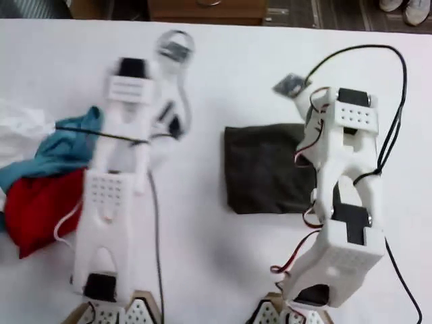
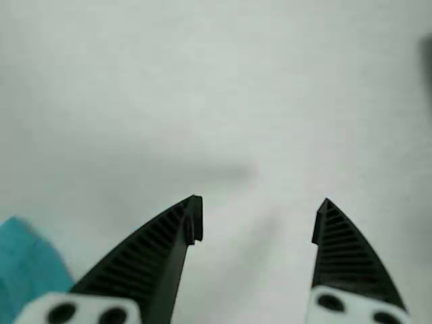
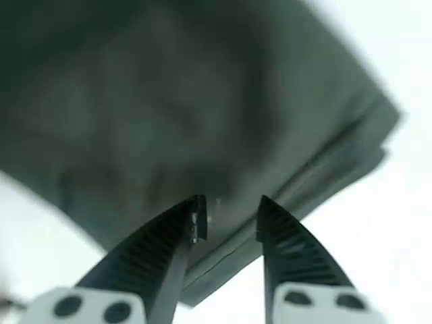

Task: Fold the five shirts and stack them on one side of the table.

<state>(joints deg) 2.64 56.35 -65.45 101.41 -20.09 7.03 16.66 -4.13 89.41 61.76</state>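
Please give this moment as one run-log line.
left end effector: open, above bare table | right end effector: open, above folded dark shirt | teal shirt, red shirt: unfolded heap

I see a dark grey shirt [image 1: 266,169] folded into a flat rectangle, lying just right of the tabletop's middle. At the left edge a teal shirt [image 1: 64,145], a red shirt [image 1: 40,206] and a white shirt [image 1: 20,131] lie crumpled together, teal overlapping red.

One dark shirt [image 1: 263,179], one teal shirt [image 1: 64,145], one red shirt [image 1: 40,206], one white cloth [image 1: 20,131]; two arms [image 1: 115,189] [image 1: 341,202].
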